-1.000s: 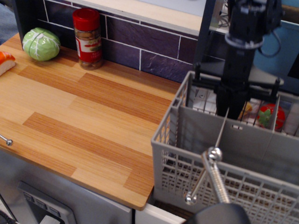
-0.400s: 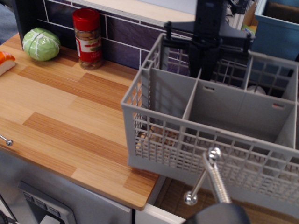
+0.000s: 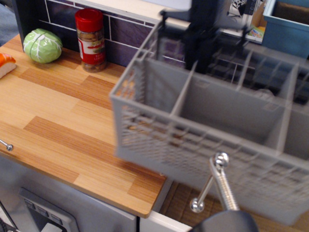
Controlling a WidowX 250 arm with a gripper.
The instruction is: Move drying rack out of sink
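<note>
Wooden countertop (image 3: 72, 125) in pale and amber planks, backed by a dark purple tile wall (image 3: 125, 34); grey cabinet front below the counter edge. Against the tiles I see a red-capped spice jar (image 3: 91, 39) standing upright, a green cabbage-like ball (image 3: 42, 45) well to its left, and an orange-and-white piece (image 3: 6, 64) at the far left edge.

The drying rack (image 3: 212, 130) is up in the air, motion-blurred, its left end overhanging the counter's right side and the rest over the sink (image 3: 181, 200). A strip of the brownish basin bottom shows beneath it. Inner dividers are visible, splitting the rack into compartments.

My gripper (image 3: 203, 46) is the dark vertical mass at the rack's far wall. The fingers are blurred but clamped on the wall, since the rack hangs in the air.

Chrome faucet (image 3: 217, 186) stands in the foreground, in front of the rack's near wall.
</note>
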